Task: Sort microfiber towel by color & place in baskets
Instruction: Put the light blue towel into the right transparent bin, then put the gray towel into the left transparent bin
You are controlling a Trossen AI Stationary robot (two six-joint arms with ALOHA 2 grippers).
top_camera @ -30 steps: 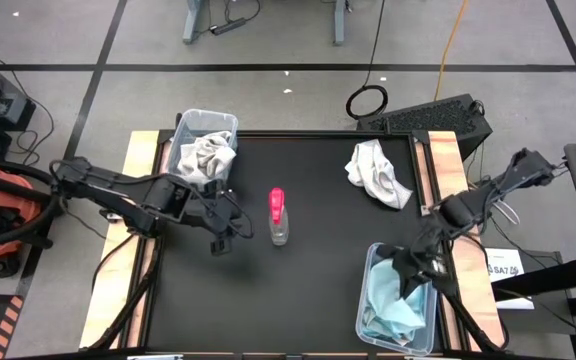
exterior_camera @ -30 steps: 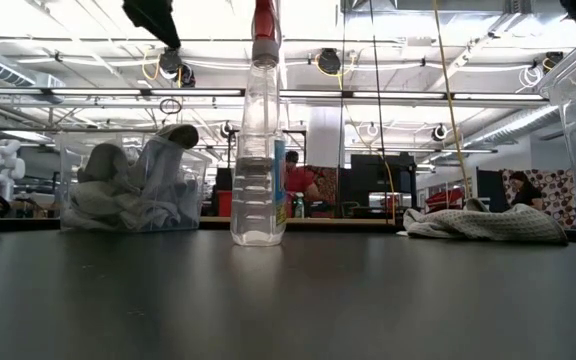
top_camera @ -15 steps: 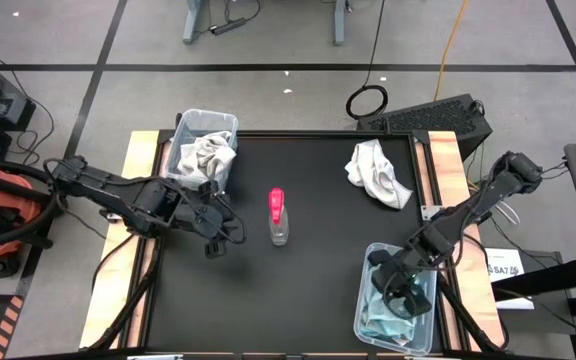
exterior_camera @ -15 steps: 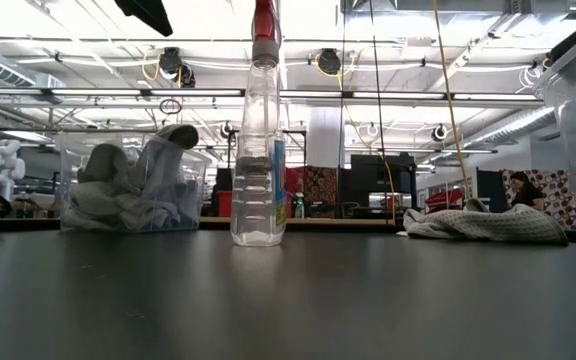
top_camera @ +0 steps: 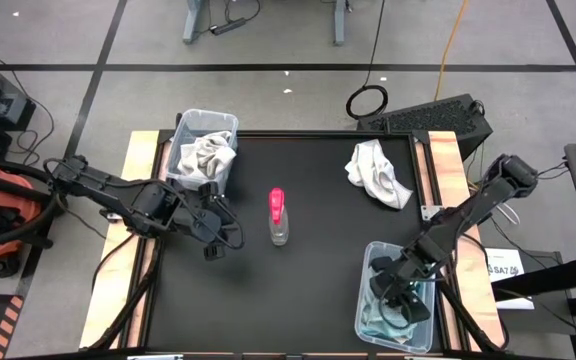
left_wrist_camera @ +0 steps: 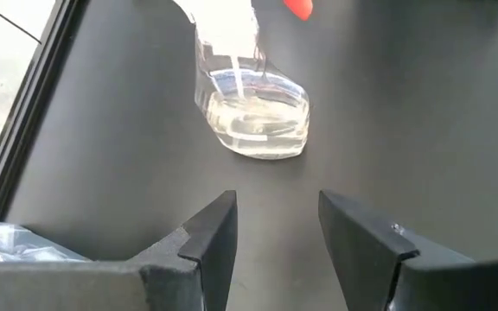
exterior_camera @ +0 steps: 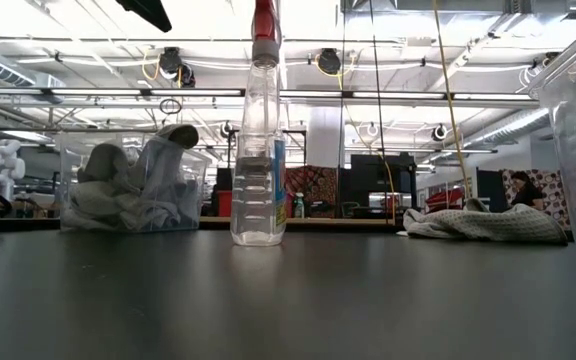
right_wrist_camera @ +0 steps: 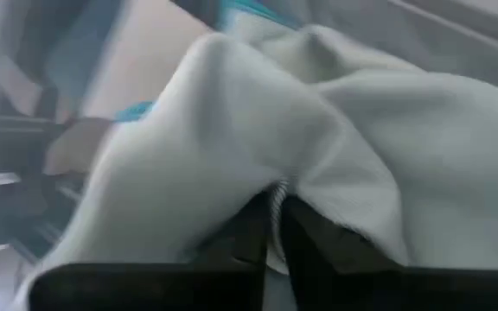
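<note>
You see two dark, matte arms built of jointed segments, black cables looping beside them; the left gripper (left_wrist_camera: 275, 238) ends in two flat, angular black fingers (left_wrist_camera: 210, 238).

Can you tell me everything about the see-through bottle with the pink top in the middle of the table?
The spray bottle is clear plastic with a pink-red sprayer top and a label on its side. It stands upright on the black table, near the middle, and seems to hold some clear liquid. Nothing touches it. The left gripper points toward it with open fingers, a little way off.
</note>
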